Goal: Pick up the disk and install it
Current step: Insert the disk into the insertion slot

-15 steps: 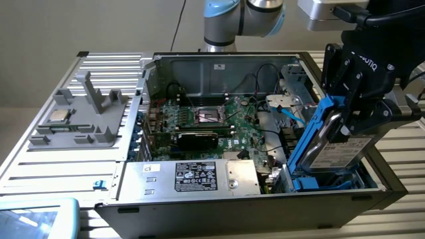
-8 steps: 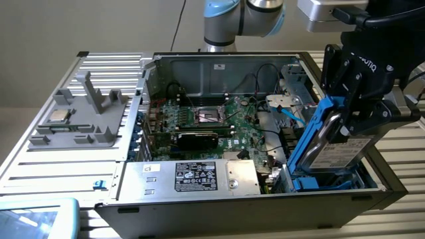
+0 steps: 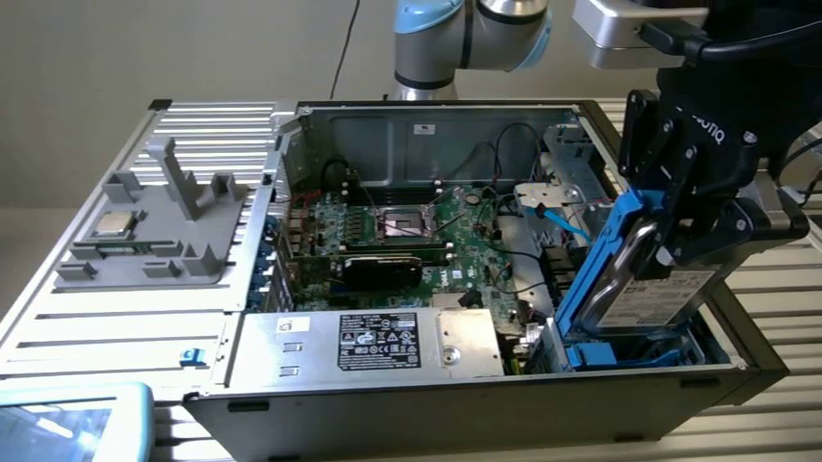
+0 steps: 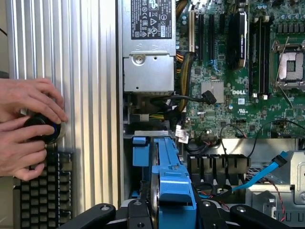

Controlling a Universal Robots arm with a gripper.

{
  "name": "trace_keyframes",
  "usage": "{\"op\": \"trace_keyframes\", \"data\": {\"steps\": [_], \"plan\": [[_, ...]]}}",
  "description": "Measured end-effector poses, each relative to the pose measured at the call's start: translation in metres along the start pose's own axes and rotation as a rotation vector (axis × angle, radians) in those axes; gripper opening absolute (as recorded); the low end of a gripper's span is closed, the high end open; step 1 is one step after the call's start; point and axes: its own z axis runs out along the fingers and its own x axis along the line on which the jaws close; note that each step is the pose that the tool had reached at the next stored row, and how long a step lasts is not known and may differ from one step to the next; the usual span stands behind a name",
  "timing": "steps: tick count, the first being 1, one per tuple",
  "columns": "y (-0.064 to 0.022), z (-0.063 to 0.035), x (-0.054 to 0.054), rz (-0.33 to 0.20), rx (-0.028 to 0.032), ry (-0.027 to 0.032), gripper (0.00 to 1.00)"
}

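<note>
Gripping the disk (image 3: 668, 294) across its two flat faces, the claw (image 3: 687, 241) is closed on it and holds it on edge and tilted. This is at the front corner of the computer case (image 3: 437, 414), on the exterior view's right. The disk's lower end sits down inside the blue drive bay (image 3: 642, 354) at that corner of the case (whether it is fully seated cannot be told).

In the wrist view the blue-framed disk (image 4: 174, 183) stands edge-on between the black fingers (image 4: 136, 212) of the claw (image 4: 169, 214).

Inside the case:
- The motherboard (image 3: 424, 241) lies on the floor of the case, with its CPU socket (image 3: 408, 223) open.
- A power supply unit (image 3: 385, 342) with a black label lies along the front wall of the case, just beside the drive bay.
- A blue data cable (image 3: 565, 223) hangs loose deeper in the case than the bay.

Outside the case, on the exterior view's left, a grey plastic fixture (image 3: 154, 236) rests on the ribbed tabletop (image 3: 115, 322). A small square CPU chip (image 3: 115, 223) sits on it.

Also outside the case wall, seen in the wrist view, a person's hand (image 4: 28, 98) and a second hand (image 4: 21, 152) rest on a round black knob (image 4: 42, 130). The knob is next to a keyboard (image 4: 43, 195), and both hands are well apart from the disk.
</note>
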Motion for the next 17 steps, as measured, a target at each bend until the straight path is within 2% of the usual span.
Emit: {"op": "trace_keyframes", "data": {"steps": [17], "plan": [[0.0002,0.0053,-0.0001,0.0,0.0,-0.0009,0.37]]}}
